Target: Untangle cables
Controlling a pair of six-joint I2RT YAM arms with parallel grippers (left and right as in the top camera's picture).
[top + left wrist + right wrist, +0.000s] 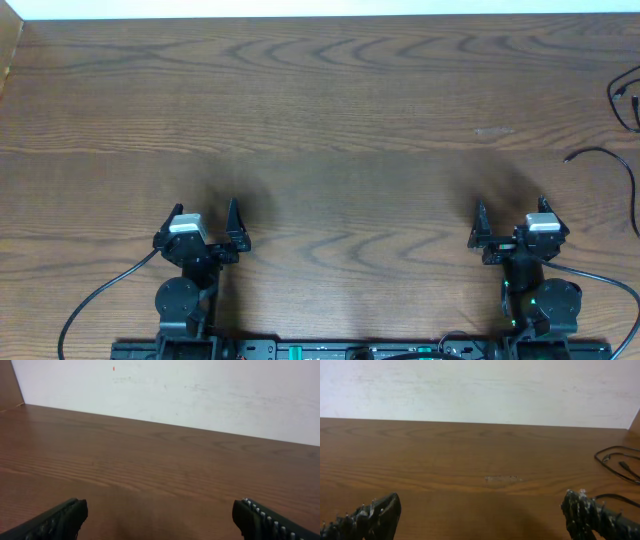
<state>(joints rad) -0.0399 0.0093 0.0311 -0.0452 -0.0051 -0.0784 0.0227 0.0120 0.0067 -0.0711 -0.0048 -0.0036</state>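
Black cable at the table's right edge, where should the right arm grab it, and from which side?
Probably the black cable at its loose end, lying flat nearest the right gripper: come from above, fingers straddling the thin strand; the rest runs off frame.

A thin black flexible cord (627, 103) lies slack at the far right edge of the brown wood-grain desk (320, 120), partly cut off by the frame in the overhead view. Its upper part curves into an open loop that runs out of sight. Below that, a separate strand starts at a small dark plug end (568, 158), arcs rightward and then trails down along the edge. The right wrist view shows the same cord (612, 452) as overlapping flat loops on the wood, with a small plug tip (623, 466) lying inside them.
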